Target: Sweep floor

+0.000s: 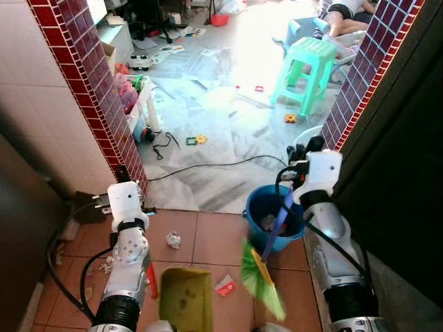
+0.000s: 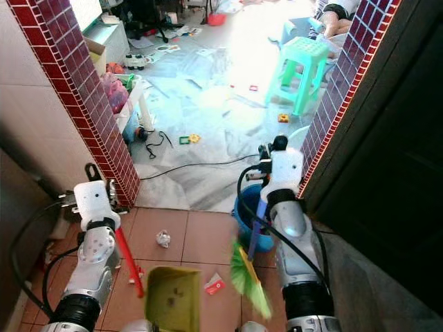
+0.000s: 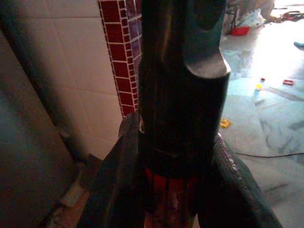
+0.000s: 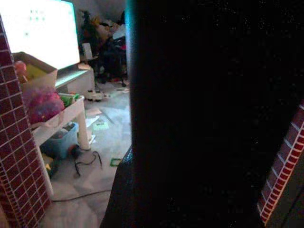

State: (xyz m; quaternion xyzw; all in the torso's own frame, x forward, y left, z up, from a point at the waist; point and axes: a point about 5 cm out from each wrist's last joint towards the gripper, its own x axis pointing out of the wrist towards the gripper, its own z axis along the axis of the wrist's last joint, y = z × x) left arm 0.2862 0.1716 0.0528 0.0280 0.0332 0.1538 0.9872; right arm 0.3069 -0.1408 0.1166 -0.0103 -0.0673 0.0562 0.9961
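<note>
Your left gripper (image 2: 123, 238) is clamped on the red handle (image 2: 129, 261) of the yellow-green dustpan (image 2: 171, 299). In the left wrist view the black fingers (image 3: 183, 85) close around that red handle (image 3: 167, 192). The pan sits low between the two arms on the terracotta tile floor (image 2: 201, 238), mouth facing right, toward the broom.

Just beyond the pan: a crumpled white paper wad (image 2: 163, 239) on the tile, and a small red-and-white scrap (image 2: 214, 284) right beside the pan's right corner. More small debris lies by the left arm's base.

The broom (image 2: 250, 266) is right of the pan. Green bristles (image 2: 249, 283) hang just off the tile, purple handle (image 2: 257, 221) running up toward your right gripper (image 1: 291, 197). The handle passes in front of the blue bucket (image 1: 259, 207), which stands at the tile edge with rubbish inside.

The right gripper sits at the top of that purple handle, but you can't tell from either head view whether the fingers are closed on it; the right wrist view is mostly dark.

Farther out: grey marble floor (image 2: 208, 124) with scattered litter, a black cable (image 2: 201, 166), a green plastic stool (image 2: 304, 59), and a person lying on the floor at top right (image 1: 346, 17). Red brick-tile pillars (image 2: 83, 90) flank the doorway.
</note>
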